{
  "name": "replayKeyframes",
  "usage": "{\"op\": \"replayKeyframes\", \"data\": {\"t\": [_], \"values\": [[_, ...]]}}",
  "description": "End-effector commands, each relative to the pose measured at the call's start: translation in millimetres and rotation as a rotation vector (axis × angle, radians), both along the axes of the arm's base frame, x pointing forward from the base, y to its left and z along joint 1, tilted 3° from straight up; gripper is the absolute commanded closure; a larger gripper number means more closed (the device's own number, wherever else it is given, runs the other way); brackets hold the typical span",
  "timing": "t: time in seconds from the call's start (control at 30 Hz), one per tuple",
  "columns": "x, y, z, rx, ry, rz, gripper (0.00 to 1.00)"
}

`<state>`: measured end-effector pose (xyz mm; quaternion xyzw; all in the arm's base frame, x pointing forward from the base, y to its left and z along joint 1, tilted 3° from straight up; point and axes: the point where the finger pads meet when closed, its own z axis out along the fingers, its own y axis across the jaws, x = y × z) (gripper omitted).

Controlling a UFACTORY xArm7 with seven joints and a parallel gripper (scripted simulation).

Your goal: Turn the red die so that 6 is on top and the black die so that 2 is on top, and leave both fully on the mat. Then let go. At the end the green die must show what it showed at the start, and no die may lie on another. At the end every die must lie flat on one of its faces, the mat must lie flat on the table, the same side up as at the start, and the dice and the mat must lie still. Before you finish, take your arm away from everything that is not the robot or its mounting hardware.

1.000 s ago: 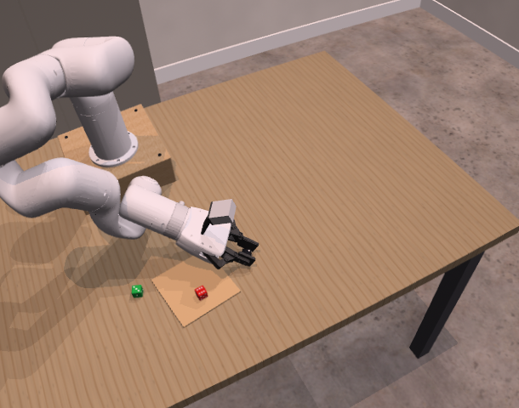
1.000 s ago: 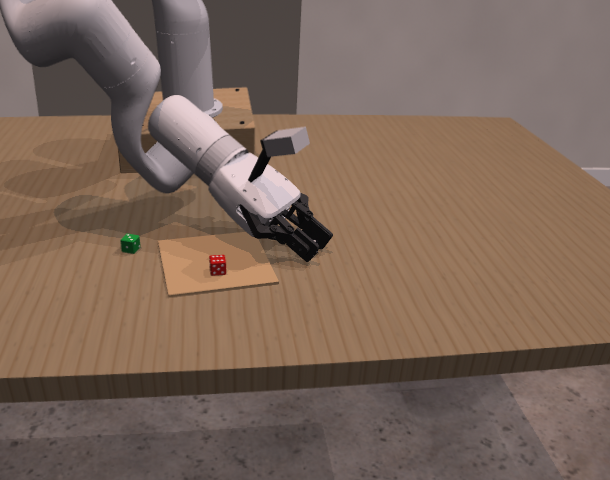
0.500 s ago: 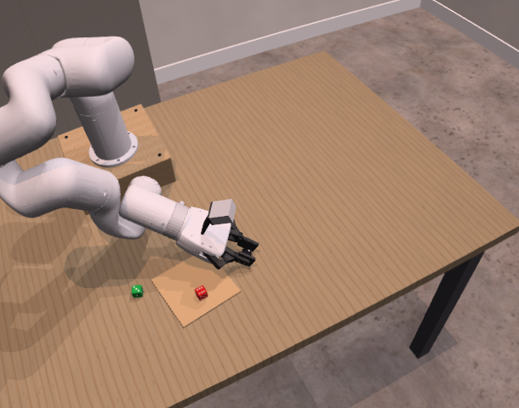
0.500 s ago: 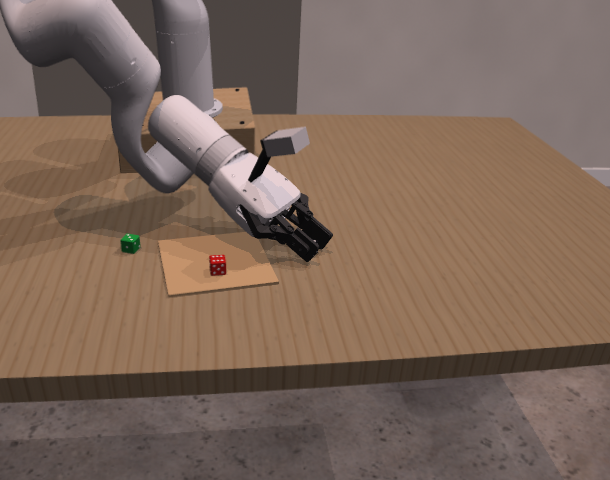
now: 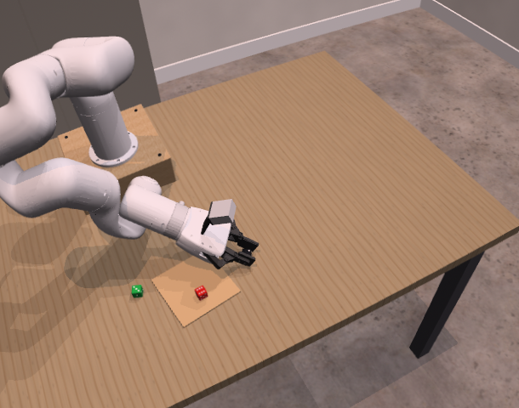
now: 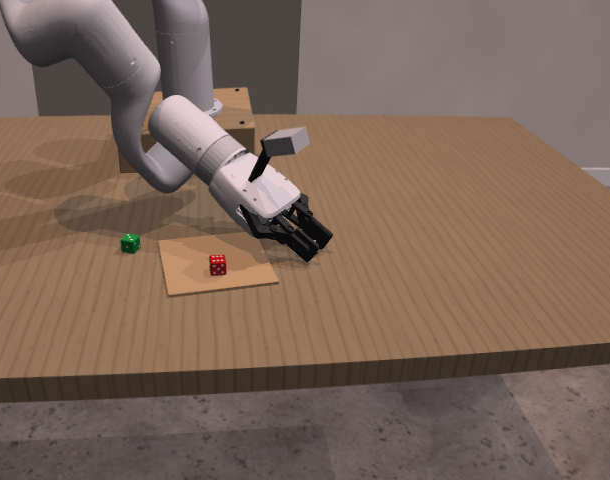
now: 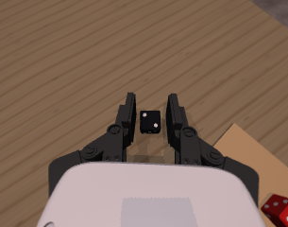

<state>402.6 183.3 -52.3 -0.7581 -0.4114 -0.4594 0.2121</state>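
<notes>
The black die (image 7: 150, 122) lies on the bare wood just off the mat's right corner, between my fingers, with a small gap on each side. The face turned to the wrist camera shows two white pips. My gripper (image 7: 151, 104) is open around the die, low over the table and tilted steeply; it also shows in the top view (image 5: 247, 255) and the exterior view (image 6: 313, 248), where the fingers hide the die. The red die (image 5: 201, 292) (image 6: 217, 264) (image 7: 279, 212) sits flat on the tan mat (image 5: 180, 303) (image 6: 189, 273), several pips on top.
The green die (image 5: 137, 291) (image 6: 130, 242) sits on the wood left of the mat. The arm's wooden base block (image 5: 119, 144) stands behind at the left. The table's front edge runs not far in front of the mat.
</notes>
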Motion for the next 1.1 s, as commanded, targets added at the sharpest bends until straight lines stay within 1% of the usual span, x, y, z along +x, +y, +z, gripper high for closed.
{"op": "replayKeyframes", "data": {"t": [0.0,0.23,0.6,0.93,1.07], "values": [[0.3,0.2,1.1,0.001,-0.002,0.001,0.64],[-3.4,-4.8,4.6,0.001,-0.002,0.001,0.64],[-23.1,-31.2,22.9,0.001,-0.002,0.001,0.64],[-25.7,-34.6,25.6,0.001,-0.002,0.001,0.64],[-25.9,-34.3,31.8,0.001,-0.002,0.0,0.64]]}}
